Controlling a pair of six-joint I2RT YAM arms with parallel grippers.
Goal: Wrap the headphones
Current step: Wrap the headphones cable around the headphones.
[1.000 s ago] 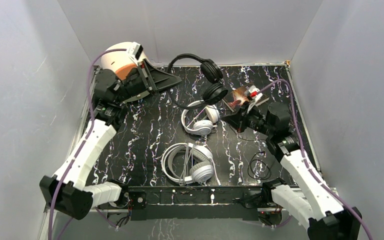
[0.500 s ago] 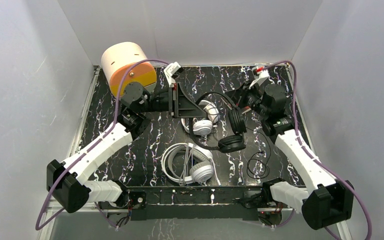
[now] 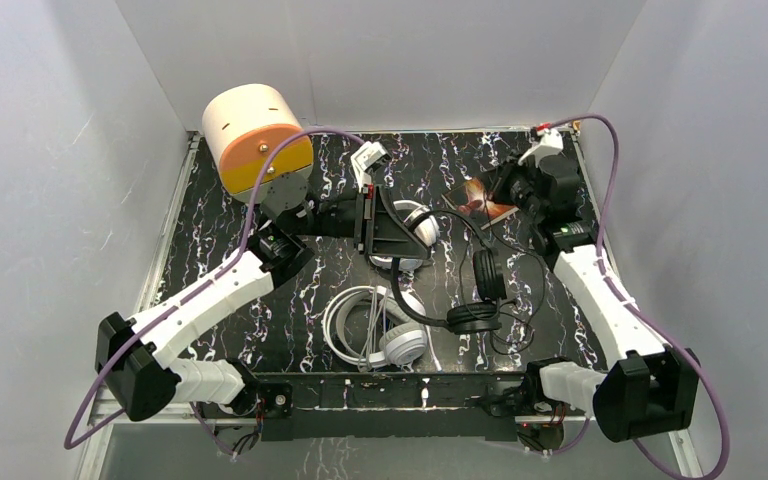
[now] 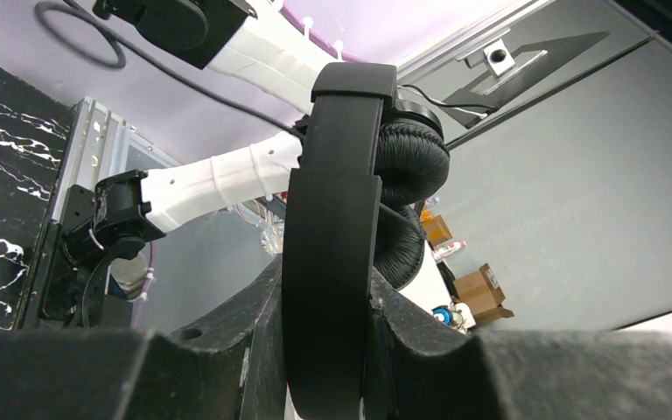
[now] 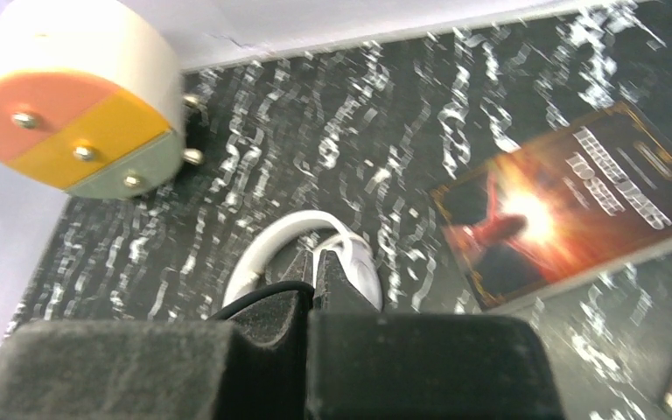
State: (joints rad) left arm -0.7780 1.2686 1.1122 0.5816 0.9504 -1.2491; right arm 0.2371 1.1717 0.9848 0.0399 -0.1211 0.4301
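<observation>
The left jaws [image 3: 378,212] are clamped on the headband of the black headphones [image 3: 474,318], holding the band above the desk [image 3: 290,290] so that it arcs down to the two ear cups, which lie right of centre towards the near edge. The right jaws [image 5: 318,267] are closed tight, pinching the thin black cord [image 5: 254,297] at their tips over the far right part of the desk. A picture card [image 5: 569,210] lies flat just below them. The slim white headphones [image 3: 420,222] sit directly under the left jaws, partly hidden by them. The big white headphones [image 3: 385,335] lie at the near edge, with the black band passing over their right side. An orange-faced white drum [image 3: 255,135] stands on its side in the far left corner, apart from the rest.
</observation>
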